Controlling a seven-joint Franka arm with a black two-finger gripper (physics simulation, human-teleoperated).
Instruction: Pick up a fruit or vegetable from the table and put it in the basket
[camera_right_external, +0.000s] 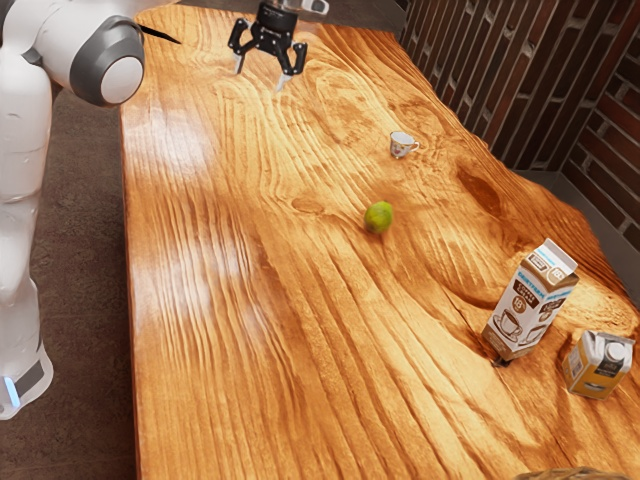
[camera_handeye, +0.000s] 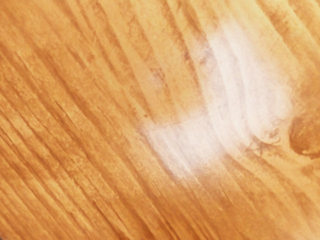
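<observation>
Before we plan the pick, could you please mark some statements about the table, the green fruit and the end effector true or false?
1. The green fruit is on the table. True.
2. The end effector is shut on the green fruit. False: it is open, with nothing between its fingers.
3. The cup is nearer the green fruit than the tall carton is. True.
4. The tall carton lies on top of the small carton. False: they stand next to each other.
</observation>
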